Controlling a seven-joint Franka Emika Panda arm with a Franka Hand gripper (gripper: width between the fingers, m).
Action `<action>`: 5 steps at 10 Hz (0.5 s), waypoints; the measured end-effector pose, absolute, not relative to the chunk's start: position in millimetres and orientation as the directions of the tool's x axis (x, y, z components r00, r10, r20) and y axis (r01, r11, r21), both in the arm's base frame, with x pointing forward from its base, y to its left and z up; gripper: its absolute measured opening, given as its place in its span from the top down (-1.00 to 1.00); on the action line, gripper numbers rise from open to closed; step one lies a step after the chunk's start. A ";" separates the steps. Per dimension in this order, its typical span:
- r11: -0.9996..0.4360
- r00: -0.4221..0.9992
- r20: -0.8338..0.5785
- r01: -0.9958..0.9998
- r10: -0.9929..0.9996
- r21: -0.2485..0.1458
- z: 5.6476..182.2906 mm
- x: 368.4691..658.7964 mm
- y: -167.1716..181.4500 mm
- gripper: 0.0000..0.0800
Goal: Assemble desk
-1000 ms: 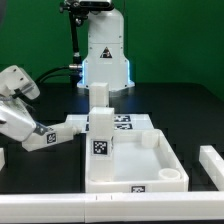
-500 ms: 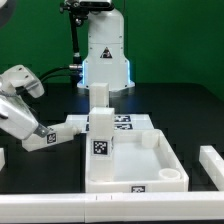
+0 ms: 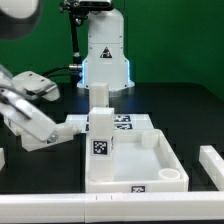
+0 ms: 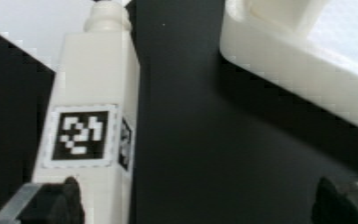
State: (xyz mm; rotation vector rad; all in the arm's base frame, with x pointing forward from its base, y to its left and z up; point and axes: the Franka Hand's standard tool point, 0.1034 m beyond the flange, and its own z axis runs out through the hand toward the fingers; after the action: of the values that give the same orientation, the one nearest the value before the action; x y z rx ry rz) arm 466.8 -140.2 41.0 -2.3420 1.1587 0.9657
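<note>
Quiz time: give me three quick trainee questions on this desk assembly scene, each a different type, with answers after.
1. True or false: all four legs are already fitted into the desk top.
2. In the wrist view, the tagged leg at the end effector is: A) touching the desk top, B) apart from it, C) upright in a hole.
3. Fill in: the corner hole nearest the camera, at the exterior view's right, is ___.
Key: 1 false; 2 B; 3 empty.

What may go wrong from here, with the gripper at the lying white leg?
1. The white square-post plastic leg lies near one finger, off-centre in the open gripper; closing may push or twist it.
2. The wide white rimmed desk top is close by; a swinging leg might knock it.
</note>
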 end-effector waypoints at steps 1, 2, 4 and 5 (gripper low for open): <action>-0.594 0.391 -0.754 -0.804 -0.528 -0.001 39.6 461.4 -143.0 -0.62; -0.594 0.349 -0.800 -0.804 -0.487 0.010 38.3 457.1 -145.6 -0.62; -0.599 0.281 -0.865 -0.800 -0.416 0.028 34.5 449.9 -150.2 -0.62; -0.593 0.234 -0.900 -0.804 -0.368 0.034 33.2 441.6 -153.7 -0.62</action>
State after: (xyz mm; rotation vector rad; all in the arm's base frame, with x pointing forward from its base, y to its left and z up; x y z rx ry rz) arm 441.6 -153.7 33.2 -2.0723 1.0745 1.3251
